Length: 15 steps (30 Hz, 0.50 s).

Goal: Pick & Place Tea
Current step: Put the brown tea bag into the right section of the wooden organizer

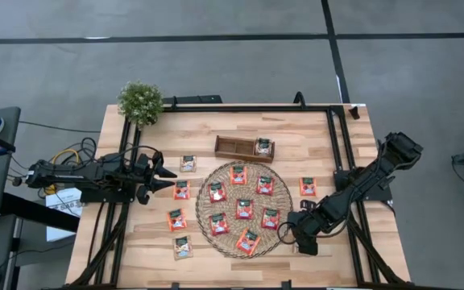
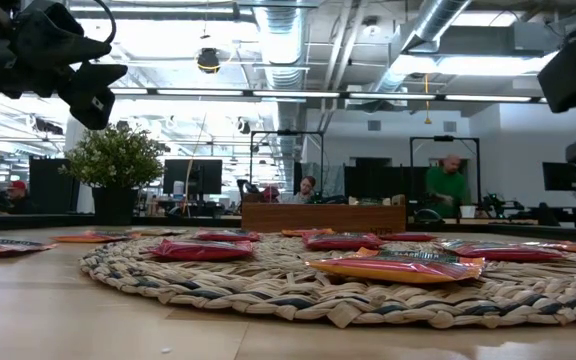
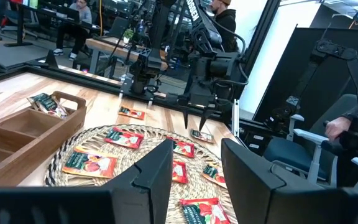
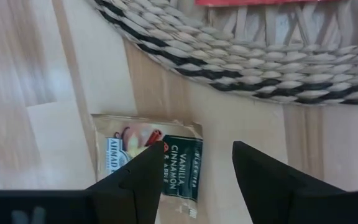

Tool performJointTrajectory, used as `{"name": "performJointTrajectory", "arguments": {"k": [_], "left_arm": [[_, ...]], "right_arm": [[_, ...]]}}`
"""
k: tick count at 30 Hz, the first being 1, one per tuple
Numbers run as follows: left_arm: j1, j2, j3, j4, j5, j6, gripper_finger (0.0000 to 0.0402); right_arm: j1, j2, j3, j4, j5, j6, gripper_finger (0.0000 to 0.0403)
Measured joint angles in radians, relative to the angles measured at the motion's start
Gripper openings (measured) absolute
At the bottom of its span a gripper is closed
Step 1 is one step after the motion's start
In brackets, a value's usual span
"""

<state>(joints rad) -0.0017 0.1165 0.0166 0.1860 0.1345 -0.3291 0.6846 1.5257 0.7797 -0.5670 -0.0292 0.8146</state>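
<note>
Several red-orange tea sachets (image 1: 244,209) lie flat on the round woven mat (image 1: 202,211), and more lie on the table around it. One sachet (image 1: 263,146) sits in the wooden tray's (image 1: 234,147) right slot. A pale beige sachet (image 4: 126,143) lies flat on the table just off the mat's near-right rim. My right gripper (image 4: 197,146) points down over it, open, with one finger above the sachet's dark label and the other above bare wood. My left gripper (image 1: 170,179) waits open and level at the table's left, aimed across the mat.
A potted plant (image 1: 141,101) stands at the far left corner. Black frame rails (image 1: 337,153) run along the table's sides. The mat's raised rim (image 4: 241,68) lies close beside the beige sachet. People sit at desks in the room beyond the table.
</note>
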Motion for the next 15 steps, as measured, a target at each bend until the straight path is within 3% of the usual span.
{"name": "performJointTrajectory", "arguments": {"k": [9, 15], "left_arm": [[0.000, 0.000, 0.000, 0.000, 0.000, 0.000, 0.0128], [0.000, 0.000, 0.000, 0.003, 0.000, 0.000, 0.0128]], "right_arm": [[0.001, 0.031, -0.020, -0.002, -0.002, -0.003, 0.0150], [-0.001, 0.115, 0.003, 0.006, -0.072, -0.021, 0.0136]]}}
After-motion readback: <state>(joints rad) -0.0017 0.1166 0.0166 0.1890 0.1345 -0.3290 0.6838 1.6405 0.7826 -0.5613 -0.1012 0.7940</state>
